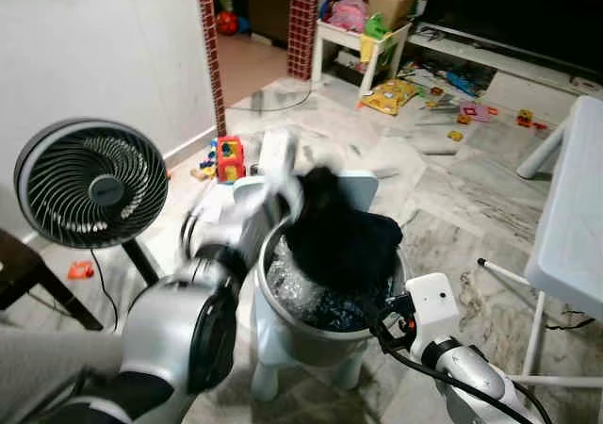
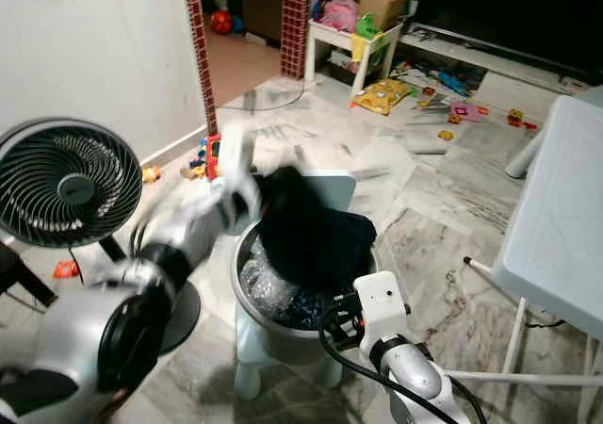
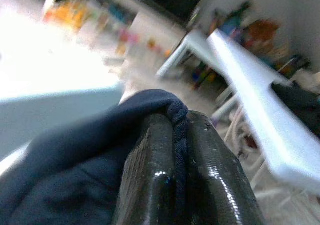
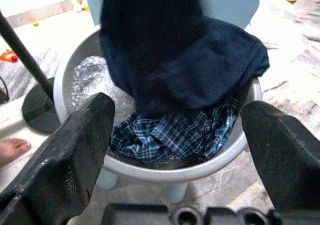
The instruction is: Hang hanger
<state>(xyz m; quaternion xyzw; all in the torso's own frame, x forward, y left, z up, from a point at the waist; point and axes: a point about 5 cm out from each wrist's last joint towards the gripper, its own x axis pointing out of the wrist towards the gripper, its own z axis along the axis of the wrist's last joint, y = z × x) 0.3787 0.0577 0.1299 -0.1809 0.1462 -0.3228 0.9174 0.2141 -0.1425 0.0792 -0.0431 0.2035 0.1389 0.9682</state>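
Left end effector [image 3: 180, 185] clamped on dark garment [image 1: 341, 240] hem, lifting from basin [image 4: 200, 171]. Right end effector [image 4: 175, 150] spread wide. Soft, limp, light; best pinched at thick seam.

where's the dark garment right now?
The dark garment is half lifted out of the grey basin on the small stool, straight ahead of the robot, pinched in the left gripper, right of the fan.

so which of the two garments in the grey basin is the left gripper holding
The plain dark navy garment, pinched between the left gripper's fingers and lifted. The blue checked cloth lies loose in the round grey basin.
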